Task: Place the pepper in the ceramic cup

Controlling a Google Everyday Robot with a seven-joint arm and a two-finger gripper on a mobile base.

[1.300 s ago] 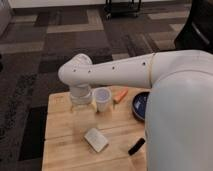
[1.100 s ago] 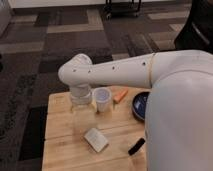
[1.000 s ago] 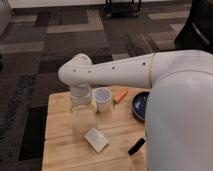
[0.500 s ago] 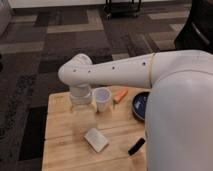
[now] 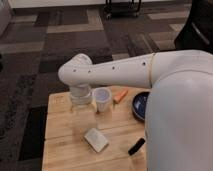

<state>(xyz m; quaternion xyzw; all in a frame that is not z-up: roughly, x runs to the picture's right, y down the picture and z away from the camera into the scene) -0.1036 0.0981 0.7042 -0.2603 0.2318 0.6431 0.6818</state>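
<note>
The end effector hangs over the far left part of the counter, fingers apart with nothing between them; the ceramic cup stands just beside it on the side toward the right edge; the pepper lies past the cup along the far edge, with the blue bowl near on its other side; the arm spans above that far edge; a pale flat block and a black bar lie toward the near edge; bare wood runs along the left edge and between cup and block; the robot's body covers the right edge.
</note>
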